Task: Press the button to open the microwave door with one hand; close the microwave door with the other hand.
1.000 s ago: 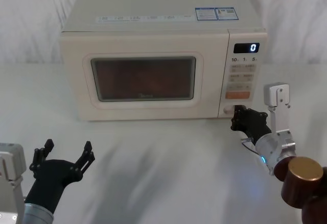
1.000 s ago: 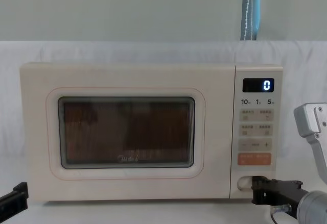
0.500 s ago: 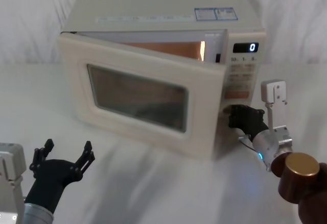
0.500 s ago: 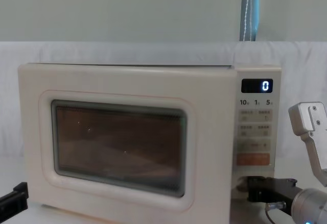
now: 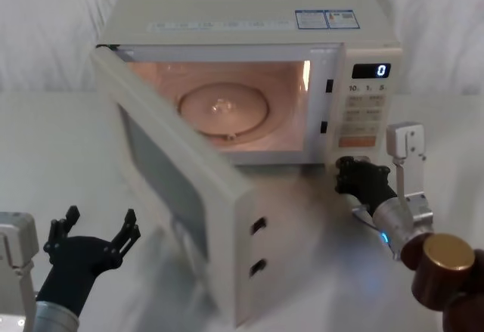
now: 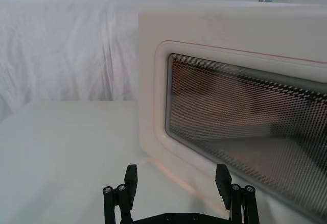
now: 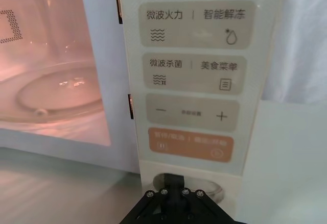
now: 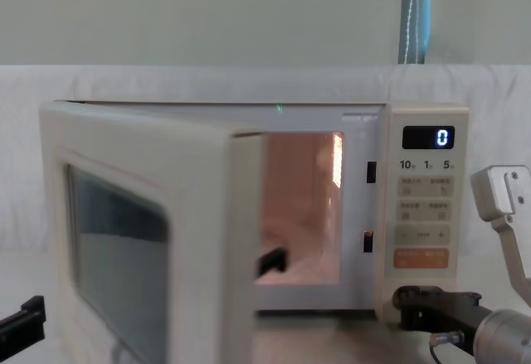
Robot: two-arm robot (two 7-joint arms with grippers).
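Cream microwave door [image 5: 178, 196] has swung wide off the lit cavity; press done. Right gripper [image 5: 349, 174], fingers narrow, sits at the button [image 7: 209, 187]. Left gripper [image 5: 94, 235], fingers wide, closes next.

My right gripper [image 5: 342, 175] sits at the button [image 7: 214, 185], right of the microwave door [image 5: 178, 196]; my left gripper [image 5: 94, 230] waits near-left.

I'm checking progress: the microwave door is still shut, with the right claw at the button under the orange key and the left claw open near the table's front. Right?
Not quite. The microwave door stands swung open, as the head view shows, baring the lit cavity. The rest holds: the right claw is at the button, the left claw open.
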